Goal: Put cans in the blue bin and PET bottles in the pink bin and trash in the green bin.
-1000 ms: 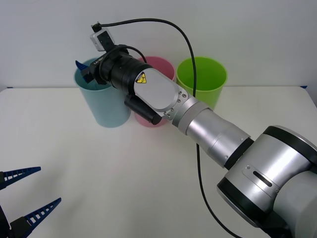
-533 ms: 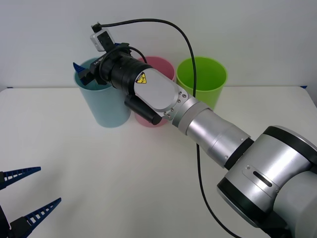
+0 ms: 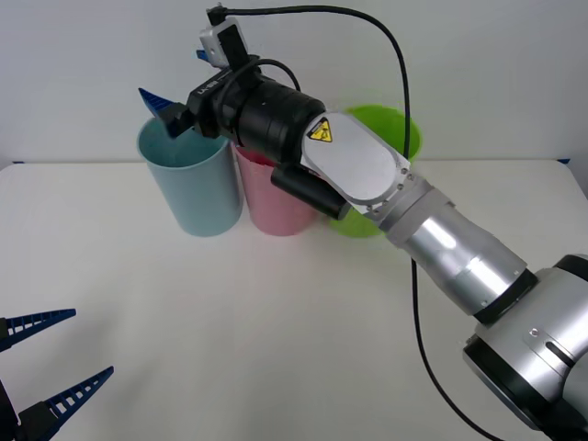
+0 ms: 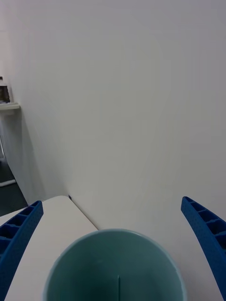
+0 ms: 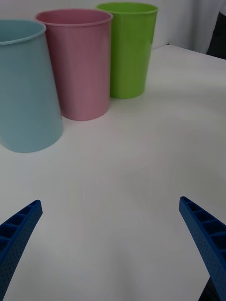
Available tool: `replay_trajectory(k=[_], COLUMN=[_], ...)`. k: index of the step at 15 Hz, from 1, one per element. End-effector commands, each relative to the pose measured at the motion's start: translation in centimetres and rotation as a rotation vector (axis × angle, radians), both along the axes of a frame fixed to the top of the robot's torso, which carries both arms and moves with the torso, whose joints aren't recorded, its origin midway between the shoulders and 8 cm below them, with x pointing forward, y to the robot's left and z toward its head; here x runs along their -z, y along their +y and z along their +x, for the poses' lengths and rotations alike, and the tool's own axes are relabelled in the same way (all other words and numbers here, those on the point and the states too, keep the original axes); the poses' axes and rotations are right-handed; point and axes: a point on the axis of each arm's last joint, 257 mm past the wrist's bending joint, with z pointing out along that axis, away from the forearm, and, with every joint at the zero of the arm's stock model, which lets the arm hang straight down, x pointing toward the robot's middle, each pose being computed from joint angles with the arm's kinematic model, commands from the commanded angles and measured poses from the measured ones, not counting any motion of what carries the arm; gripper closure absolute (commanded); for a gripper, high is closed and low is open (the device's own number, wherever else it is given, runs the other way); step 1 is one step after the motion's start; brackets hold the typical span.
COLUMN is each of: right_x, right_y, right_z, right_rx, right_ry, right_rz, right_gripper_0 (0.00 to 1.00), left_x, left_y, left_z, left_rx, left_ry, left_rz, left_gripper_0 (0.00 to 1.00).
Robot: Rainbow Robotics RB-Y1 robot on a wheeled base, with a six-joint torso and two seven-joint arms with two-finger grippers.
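Your right gripper [image 4: 113, 254] hangs above the blue bin [image 3: 188, 184] at the tabletop's far edge, fingers spread wide and empty, suggesting a release; left gripper [image 5: 113, 254] waits spread and empty.

blue bin [image 3: 188, 188] left, pink bin [image 3: 271, 197] middle, green bin [image 3: 404, 138] right

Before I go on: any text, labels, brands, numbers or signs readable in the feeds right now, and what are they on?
No readable words, brands or numbers.
Yellow triangular warning sticker on the right arm's wrist: a sign with a dark symbol, too small to make out, no legible text.
Blue bin, pink bin, green bin: plain, unmarked.
Small item on a shelf in the right wrist view: too blurred to read.
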Motion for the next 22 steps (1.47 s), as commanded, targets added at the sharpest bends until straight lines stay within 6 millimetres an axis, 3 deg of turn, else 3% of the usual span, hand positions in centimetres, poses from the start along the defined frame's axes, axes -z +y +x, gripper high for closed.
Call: replay_trajectory(k=[1,7,10,19,22], right_x=[0.2,2.4,4.9,14.7,16.4], right_y=[-4.6,-15.6,-20.8,-30.3,-32.7], right_z=[-2.9,-9.4,-12.8,-20.3,-22.6], right_rx=[-0.026,-0.023,0.021,0.116,0.111], right_ry=[-0.028,-0.009,0.017,0.123,0.163], right_rz=[0.004,-0.008,-0.048,-0.154,-0.199], right_gripper_0=[0.0,0.0,0.0,0.0,0.0], left_x=[0.0,0.0,0.0,0.0,0.0], left_y=[0.0,0.0,0.0,0.0,0.0], left_z=[0.0,0.0,0.0,0.0,0.0], left_rx=[0.0,0.0,0.0,0.0,0.0], left_ry=[0.0,0.0,0.0,0.0,0.0], left_rz=[0.0,0.0,0.0,0.0,0.0], left_gripper_0=[0.0,0.0,0.0,0.0,0.0])
